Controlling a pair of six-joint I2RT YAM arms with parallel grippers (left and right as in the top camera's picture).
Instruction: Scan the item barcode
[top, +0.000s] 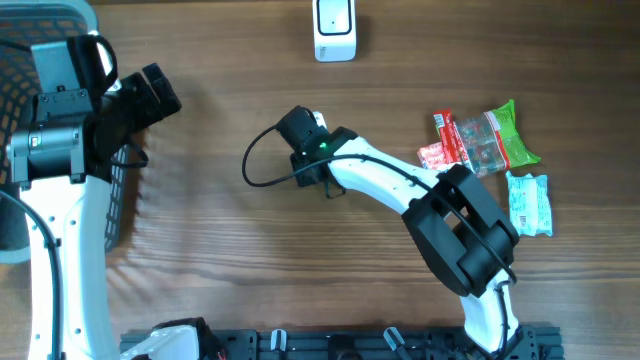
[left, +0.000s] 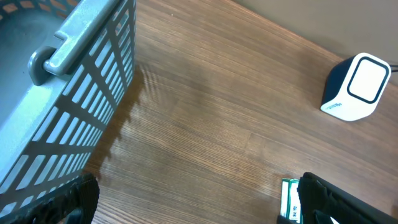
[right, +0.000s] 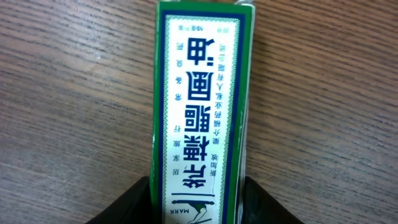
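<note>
The item is a narrow green box (right: 199, 106) with a white label printed in blue characters, lying flat on the wooden table. My right gripper (right: 198, 205) straddles its near end, and its black fingers (right: 134, 204) stand open along both long sides. From overhead the right gripper (top: 312, 135) covers almost all of the box at mid-table. The left wrist view catches one end of the box (left: 288, 200). The white barcode scanner (top: 334, 28) stands at the table's far edge, also seen as the scanner (left: 356, 87). No barcode shows. My left gripper (left: 199, 202) hangs open and empty beside the basket.
A grey mesh basket (top: 120, 210) stands at the far left, its wall (left: 81, 81) close to my left gripper (top: 150, 95). Snack packets (top: 480, 140) and a pale teal packet (top: 528, 204) lie at the right. A black cable (top: 262, 170) loops left of the right wrist.
</note>
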